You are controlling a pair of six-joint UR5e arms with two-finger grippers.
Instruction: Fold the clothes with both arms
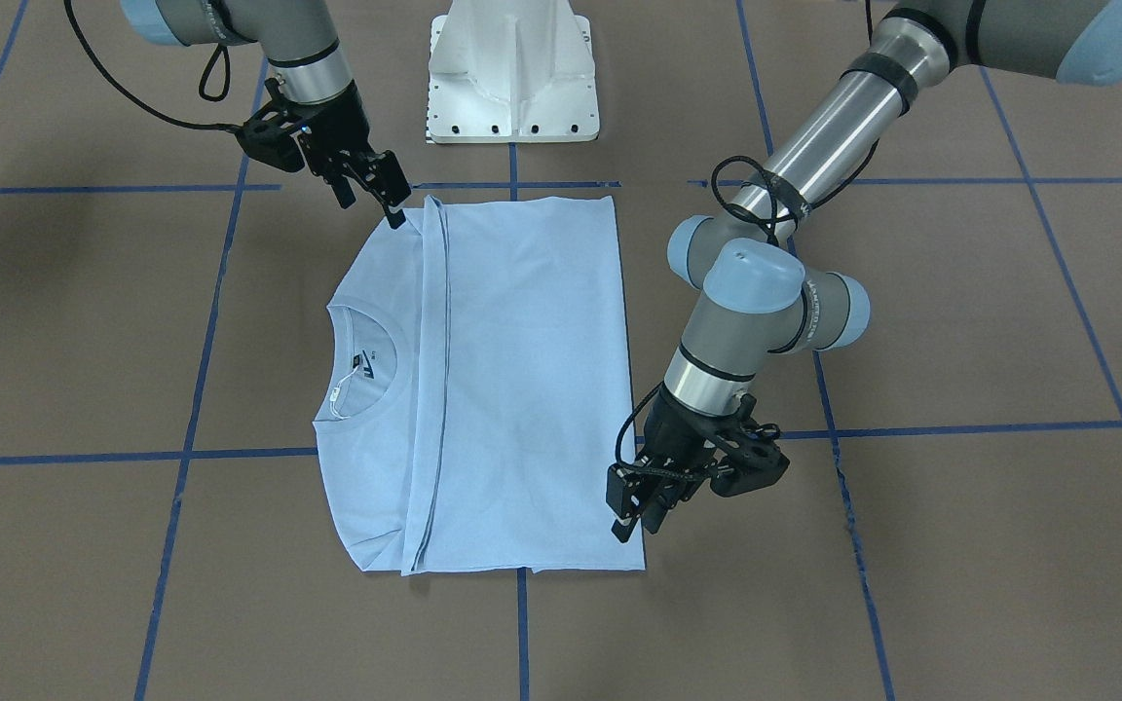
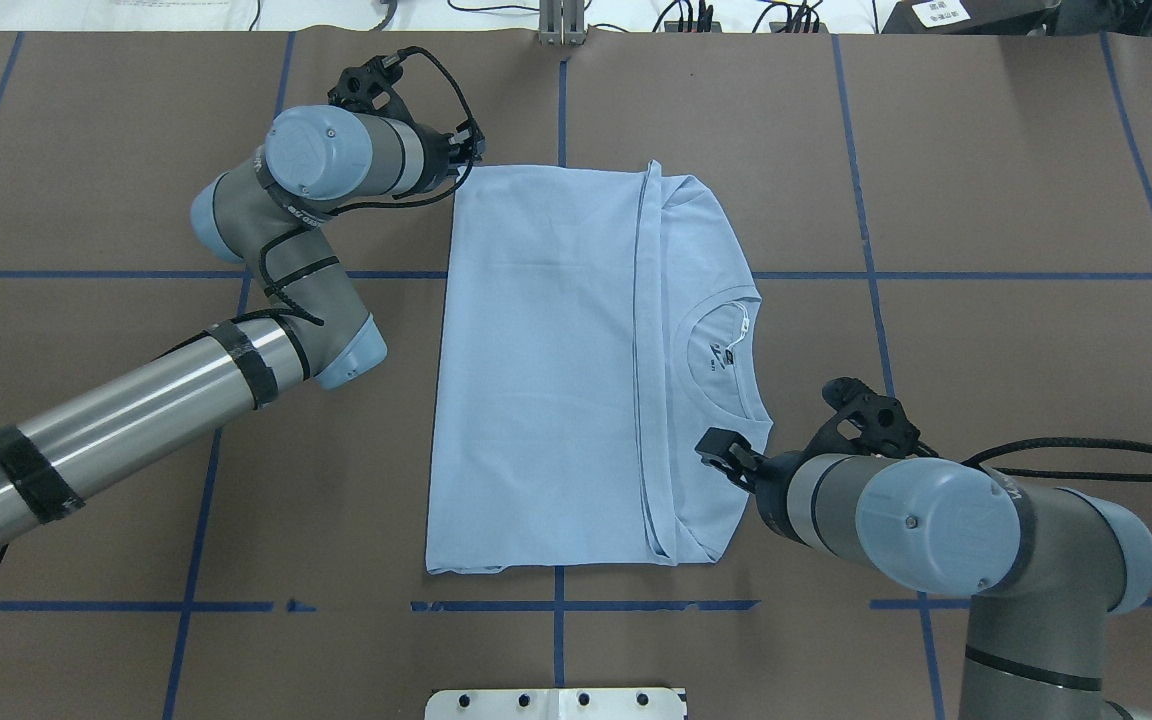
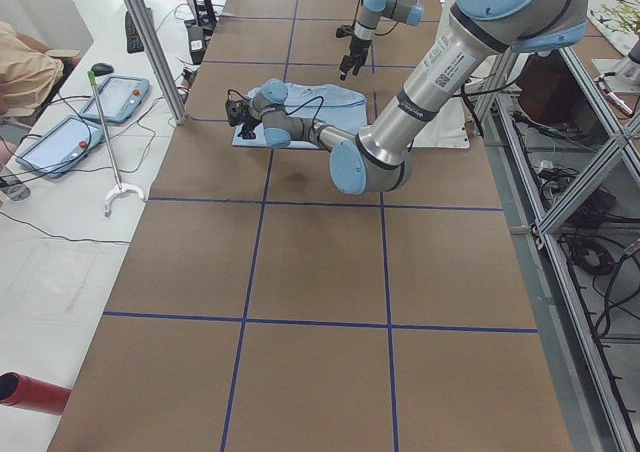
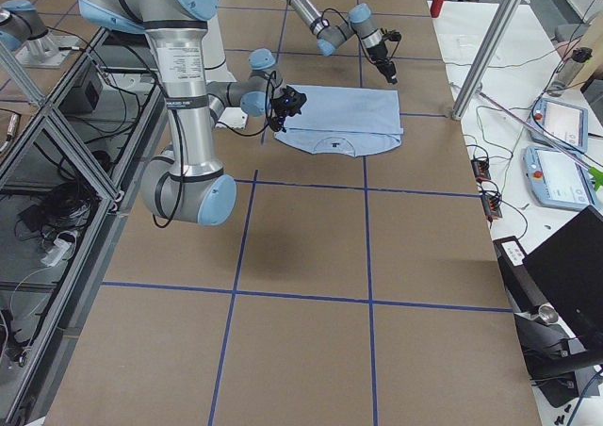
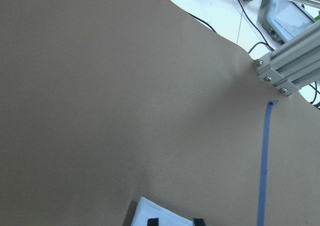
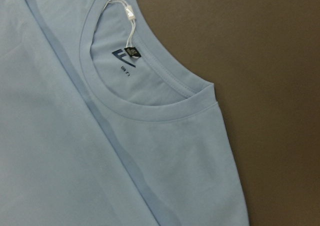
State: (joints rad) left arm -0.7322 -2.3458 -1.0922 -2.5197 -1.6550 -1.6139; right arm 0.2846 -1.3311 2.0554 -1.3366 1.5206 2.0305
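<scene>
Overhead exterior shows you the left gripper (image 1: 637, 524) at the far left corner of the T-shirt (image 2: 546, 370), fingers slightly apart. The shirt lies folded flat mid-worktop (image 2: 986, 350). The right gripper (image 1: 371, 206), fingers spread, hangs by its near right sleeve.

There is one light blue T-shirt (image 2: 546, 370). Two robot arms flank it in the overhead view, the left arm (image 2: 136, 400) at its 9 o'clock and the right arm (image 2: 936, 520) at its 4 o'clock. There are two black grippers, the left gripper (image 1: 637, 521) and the right gripper (image 1: 371, 209). There is one white pedestal base (image 1: 512, 73), two control tablets (image 3: 120, 97) and one red cylinder (image 3: 30, 392).
</scene>
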